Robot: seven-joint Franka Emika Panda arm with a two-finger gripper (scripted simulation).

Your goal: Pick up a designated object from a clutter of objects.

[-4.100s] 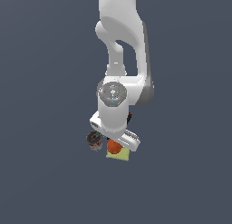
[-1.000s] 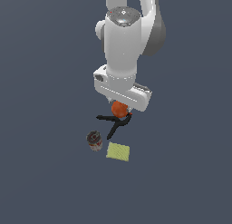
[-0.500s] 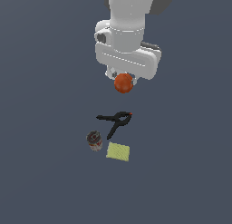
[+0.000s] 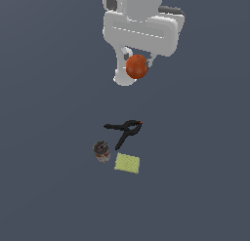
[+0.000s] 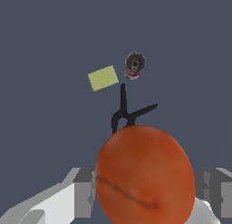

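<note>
End effector point(image 4: 137, 64) clamped on ball point(image 4: 136, 67), ball up in air, well above counter point(image 4: 44, 113). Clamp point(image 4: 124, 131), can point(image 4: 101, 150), pad point(image 4: 127, 163) sitting below, close together.

orange-red ball point(image 5: 145, 175) between jaws, clamp point(image 5: 127, 114), pad point(image 5: 103, 78), can point(image 5: 134, 65)

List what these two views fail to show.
- Gripper jaws: in the wrist view the orange-red ball covers their contact faces; in the exterior view the ball hides them too.
- Black clamp: in the wrist view its near end is behind the ball.
- Small can: label too small and blurred in both views.
- Arm: cut off by the exterior view's top edge.
</note>
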